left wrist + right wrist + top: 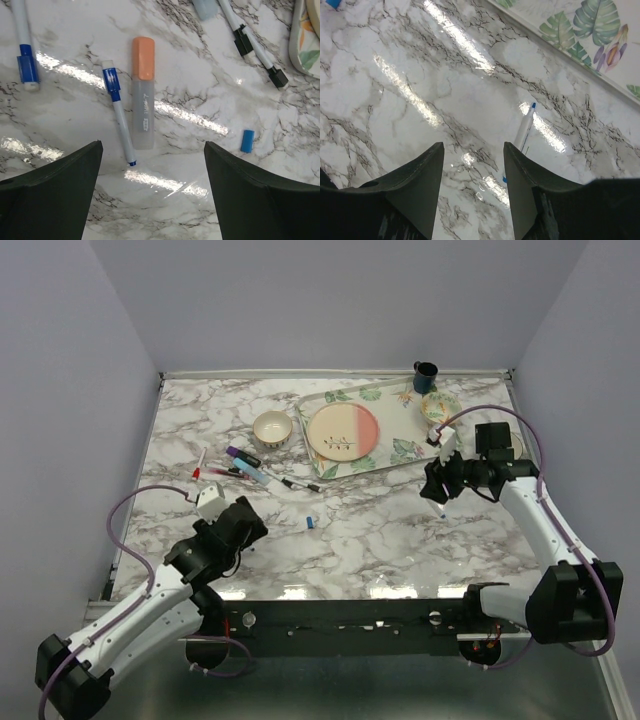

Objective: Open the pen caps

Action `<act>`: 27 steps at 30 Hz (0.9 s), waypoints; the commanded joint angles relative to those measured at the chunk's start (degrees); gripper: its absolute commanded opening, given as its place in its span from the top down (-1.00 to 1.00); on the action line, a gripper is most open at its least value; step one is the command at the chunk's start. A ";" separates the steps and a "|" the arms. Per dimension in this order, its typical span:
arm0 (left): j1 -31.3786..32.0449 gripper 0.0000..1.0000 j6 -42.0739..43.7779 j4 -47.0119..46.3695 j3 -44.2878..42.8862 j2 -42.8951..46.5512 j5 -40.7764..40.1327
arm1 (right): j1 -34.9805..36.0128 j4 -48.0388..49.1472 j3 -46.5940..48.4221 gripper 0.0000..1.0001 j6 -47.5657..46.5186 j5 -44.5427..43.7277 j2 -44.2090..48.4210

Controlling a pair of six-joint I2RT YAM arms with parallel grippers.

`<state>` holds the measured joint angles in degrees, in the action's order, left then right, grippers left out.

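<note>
Several pens (250,470) lie in a cluster left of table centre. In the left wrist view I see a thick marker with an orange cap (143,58), a thin white pen (119,117) with its blue cap on, a blue-clipped pen (26,55) and two black-ended pens (252,42). A loose blue cap (310,522) lies alone and also shows in the left wrist view (247,140). My left gripper (250,523) (152,145) is open and empty above the marble, just short of the marker. My right gripper (438,498) (473,145) is open and empty, with a white blue-tipped pen (525,127) lying beside its right finger.
A floral tray (400,452) holding a pink-and-cream plate (343,433) stands at the back right, and its edge shows in the right wrist view (560,60). A small bowl (271,428) sits left of it. A dark mug (425,376) stands at the far edge.
</note>
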<state>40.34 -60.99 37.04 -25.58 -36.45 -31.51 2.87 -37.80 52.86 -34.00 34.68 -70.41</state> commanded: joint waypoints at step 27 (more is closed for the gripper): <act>-8.96 0.01 11.33 -15.59 -5.80 -32.19 2.77 | -0.50 -2.54 -0.74 -0.18 -1.60 3.47 1.33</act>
<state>31.62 -51.59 23.75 -30.39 -66.08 -29.47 2.87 -39.16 52.86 -34.63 36.82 -69.56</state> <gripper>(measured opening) 0.494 0.591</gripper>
